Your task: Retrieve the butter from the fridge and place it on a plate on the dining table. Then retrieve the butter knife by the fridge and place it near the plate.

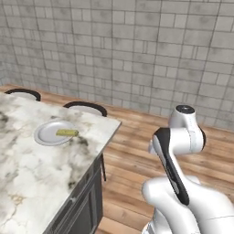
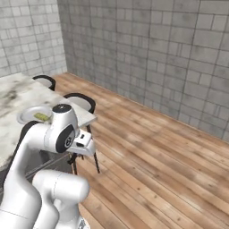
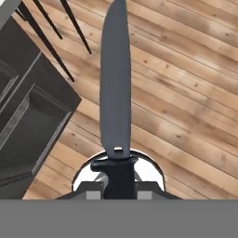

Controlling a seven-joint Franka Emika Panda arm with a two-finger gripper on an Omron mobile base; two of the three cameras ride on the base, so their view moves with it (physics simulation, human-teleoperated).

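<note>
Butter knife: in the hand view it runs up the middle of the frame, dark blade pointing to the top edge, black handle at the bottom.
Gripper: fingers closed on the knife's handle — seen above wooden floor planks.
Butter: left of the left base view, lying on the plate.
Dining table: marble top fills the lower left; its dark panelled base sits at the hand view's left.
Right base view: the butter is a small sliver at mid-left — the arm's wrist partly covers the plate.
</note>
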